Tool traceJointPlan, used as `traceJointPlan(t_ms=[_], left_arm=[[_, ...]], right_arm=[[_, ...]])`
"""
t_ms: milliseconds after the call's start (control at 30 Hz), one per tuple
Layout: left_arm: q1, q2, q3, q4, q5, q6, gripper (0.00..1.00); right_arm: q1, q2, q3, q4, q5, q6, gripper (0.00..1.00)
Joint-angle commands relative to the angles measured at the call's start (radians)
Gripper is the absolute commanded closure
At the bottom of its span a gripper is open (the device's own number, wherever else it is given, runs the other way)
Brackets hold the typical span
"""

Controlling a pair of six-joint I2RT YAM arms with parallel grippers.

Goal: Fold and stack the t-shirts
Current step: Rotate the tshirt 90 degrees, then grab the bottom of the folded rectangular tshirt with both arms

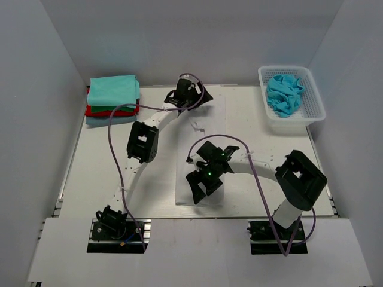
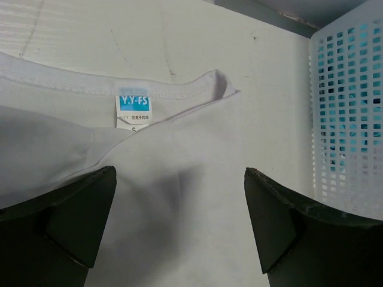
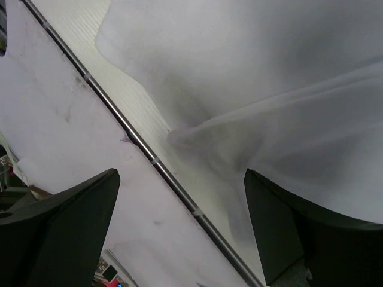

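Stretching forward — left fingers (image 2: 72,221) spread over white t-shirt (image 2: 179,203) collar.

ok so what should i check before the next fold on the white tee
1. Left gripper open by the collar label: ok.
2. Right gripper open at the white t-shirt's near end: ok.
3. Cloth lying flat: not ok, there is a raised crease near the right gripper.
4. Sleeves tucked in: cannot tell.
5. Folded stack apart from the shirt, teal t-shirt on top: ok.
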Motion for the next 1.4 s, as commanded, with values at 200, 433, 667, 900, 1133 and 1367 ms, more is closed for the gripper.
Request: traceJointPlan(t_ms=[200, 433, 667, 900, 1133, 1367], left_arm=[[0.02, -0.298, -0.003, -0.128, 0.007, 0.103, 0.01], [0.02, -1.001, -0.803, -0.38, -0.102, 0.07, 0.01], [-0.026, -1.473, -1.562, -0.381, 0.021, -0.098, 0.01], [-0.12, -1.612, -1.817, -0.302, 0.165, -0.177, 0.01], [-0.253, -1.505, -1.857, -0.301, 0.141, -0.197, 0.15], [-0.333, -1.414, -1.849, -0.364, 0.138, -0.207, 0.39]], right_arm=[[-0.014, -0.157, 0.16, -0.125, 0.22, 0.123, 0.1], [-0.039, -0.391, -0.11, -0.128, 0.328, 0.408, 0.1], [-0.056, -0.505, -0.284, -0.077, 0.317, 0.536, 0.1], [-0.077, -0.381, -0.325, 0.012, 0.322, 0.5, 0.11], [-0.102, -0.344, -0.32, -0.008, 0.319, 0.5, 0.22], [-0.121, -0.333, -0.343, -0.01, 0.282, 0.505, 0.35]])
